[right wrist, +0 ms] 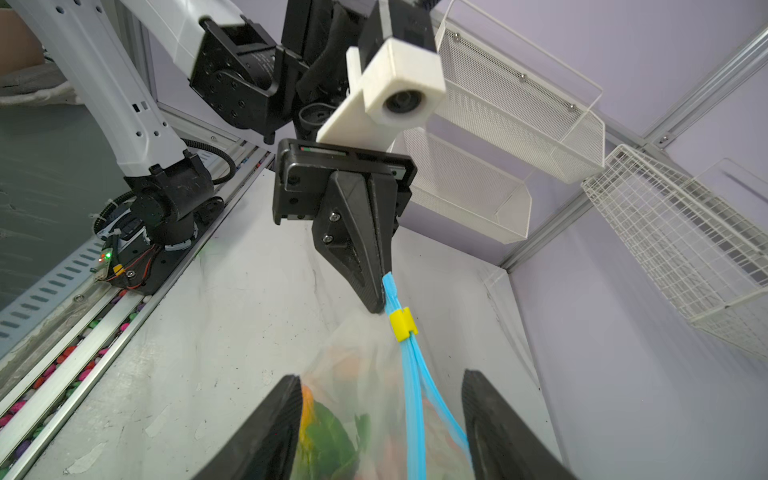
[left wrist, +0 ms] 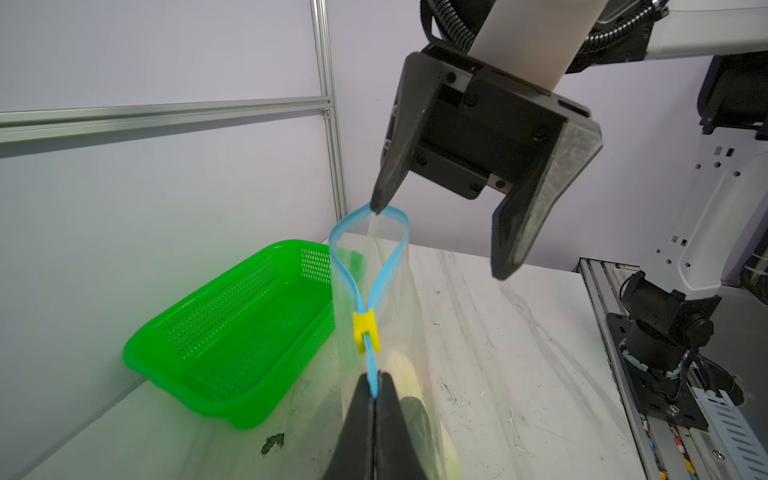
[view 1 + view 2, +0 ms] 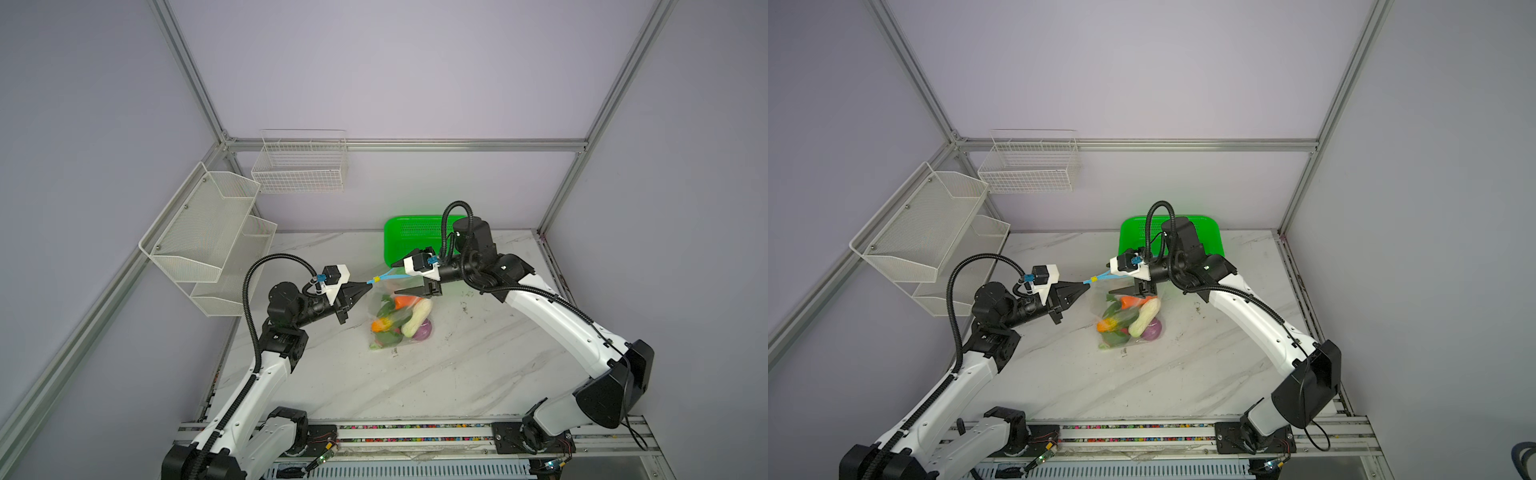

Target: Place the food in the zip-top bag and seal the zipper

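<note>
Marble counter (image 3: 415, 382), centre: zip-top bag (image 3: 384, 299) containing food (image 3: 417, 318). Left end effector (image 3: 368, 284) clamped on zipper (image 1: 410, 382) end; right end effector (image 3: 395, 278) spread wide, gripping nothing. Green basket (image 3: 409, 232) at far edge.

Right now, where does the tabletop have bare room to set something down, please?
Free: white marble tabletop between the clear vegetable-filled zip-top bag and the front rail. Crowded: around the bag's top, beside the green perforated plastic basket.
</note>
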`<move>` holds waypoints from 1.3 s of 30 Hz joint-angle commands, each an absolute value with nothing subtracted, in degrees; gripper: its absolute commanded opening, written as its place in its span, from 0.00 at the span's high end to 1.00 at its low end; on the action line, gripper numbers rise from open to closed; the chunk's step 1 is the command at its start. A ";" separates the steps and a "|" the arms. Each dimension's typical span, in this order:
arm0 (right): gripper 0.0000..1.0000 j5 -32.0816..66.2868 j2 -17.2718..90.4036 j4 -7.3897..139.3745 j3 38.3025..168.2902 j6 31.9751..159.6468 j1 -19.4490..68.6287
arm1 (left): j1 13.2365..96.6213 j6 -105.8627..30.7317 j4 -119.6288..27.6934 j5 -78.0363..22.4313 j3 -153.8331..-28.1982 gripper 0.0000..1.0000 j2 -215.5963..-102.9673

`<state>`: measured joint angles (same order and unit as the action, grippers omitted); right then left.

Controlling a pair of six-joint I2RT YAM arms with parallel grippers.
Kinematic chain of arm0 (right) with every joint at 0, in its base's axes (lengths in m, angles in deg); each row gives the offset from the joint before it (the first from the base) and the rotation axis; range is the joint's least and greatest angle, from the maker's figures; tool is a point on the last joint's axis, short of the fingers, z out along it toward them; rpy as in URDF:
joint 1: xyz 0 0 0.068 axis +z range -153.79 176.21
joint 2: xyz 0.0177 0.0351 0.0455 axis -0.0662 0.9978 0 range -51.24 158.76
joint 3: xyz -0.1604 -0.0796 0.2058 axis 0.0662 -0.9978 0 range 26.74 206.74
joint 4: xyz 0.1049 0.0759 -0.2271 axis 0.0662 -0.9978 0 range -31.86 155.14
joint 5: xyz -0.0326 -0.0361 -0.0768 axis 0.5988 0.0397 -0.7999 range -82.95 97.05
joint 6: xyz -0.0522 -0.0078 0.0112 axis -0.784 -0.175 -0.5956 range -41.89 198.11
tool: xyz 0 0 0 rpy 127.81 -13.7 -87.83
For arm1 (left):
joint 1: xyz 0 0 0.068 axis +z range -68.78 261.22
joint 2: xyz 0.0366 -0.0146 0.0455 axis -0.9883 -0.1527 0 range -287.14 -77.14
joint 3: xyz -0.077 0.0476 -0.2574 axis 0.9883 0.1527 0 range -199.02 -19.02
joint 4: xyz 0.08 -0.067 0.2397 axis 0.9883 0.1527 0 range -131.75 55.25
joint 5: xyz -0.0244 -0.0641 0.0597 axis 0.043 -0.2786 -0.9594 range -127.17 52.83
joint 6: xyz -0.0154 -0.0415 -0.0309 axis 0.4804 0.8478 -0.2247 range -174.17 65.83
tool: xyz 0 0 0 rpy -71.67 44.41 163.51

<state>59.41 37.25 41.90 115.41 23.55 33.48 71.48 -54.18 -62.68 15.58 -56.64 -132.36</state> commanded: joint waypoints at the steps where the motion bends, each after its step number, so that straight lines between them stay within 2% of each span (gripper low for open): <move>1: 0.35 56.69 39.12 34.64 119.95 17.78 35.03 | 71.13 -58.66 -61.48 17.51 -62.90 1.00 -131.55; 11: 0.40 53.47 49.13 21.81 134.00 11.34 36.46 | 71.12 -60.85 -60.50 18.47 -63.61 1.00 -131.20; 18: 0.58 52.99 54.06 13.75 141.70 7.89 36.82 | 71.11 -61.85 -59.40 18.31 -63.88 1.00 -131.02; 22: 0.66 52.71 54.14 13.11 142.13 7.56 36.90 | 71.11 -62.08 -58.97 18.27 -63.94 1.00 -131.19; 25: 0.77 52.59 53.75 13.29 141.99 7.46 36.90 | 71.07 -62.26 -58.72 18.21 -64.02 1.00 -131.19; 29: 0.87 52.49 53.47 13.70 141.96 7.53 36.90 | 71.05 -62.96 -58.14 18.25 -64.16 1.00 -131.19; 34: 0.92 52.33 53.36 14.38 142.03 7.83 36.90 | 70.85 -62.70 -58.16 18.50 -64.56 1.00 -131.63; 36: 0.92 52.47 53.60 14.44 142.19 8.03 36.90 | 70.72 -62.61 -58.14 18.32 -64.89 0.87 -131.63; 39: 0.93 52.74 54.20 13.93 143.05 7.98 36.90 | 70.50 -62.51 -58.16 17.71 -65.57 0.77 -131.86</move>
<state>51.65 54.30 15.47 141.28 8.79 36.50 71.00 -61.29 -56.91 17.46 -59.53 -132.32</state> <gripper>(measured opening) 0.072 0.219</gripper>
